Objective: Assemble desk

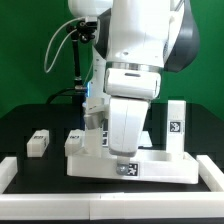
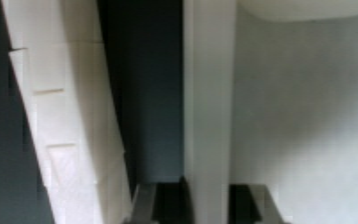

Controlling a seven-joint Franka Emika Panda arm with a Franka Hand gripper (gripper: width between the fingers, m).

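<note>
The white desk tabletop (image 1: pixel 150 166) lies flat on the black table, with a tag on its front wall. My gripper (image 1: pixel 120 148) reaches down onto its near-left part, and a grey fingertip shows below the big white hand there. In the wrist view the gripper (image 2: pixel 208 205) is shut on a thin upright white wall (image 2: pixel 211 100) of the tabletop, with a dark finger (image 2: pixel 169 205) on each side. One leg (image 1: pixel 176 124) stands upright at the exterior view's right. Another leg (image 1: pixel 38 143) lies at the left. A third tagged piece (image 1: pixel 75 139) sits beside the tabletop.
Long white rails (image 1: pixel 12 172) edge the black table at the front left and front right (image 1: pixel 210 176). In the wrist view a white bar (image 2: pixel 60 120) runs close alongside the gripped wall, with a dark gap between them. A green backdrop stands behind.
</note>
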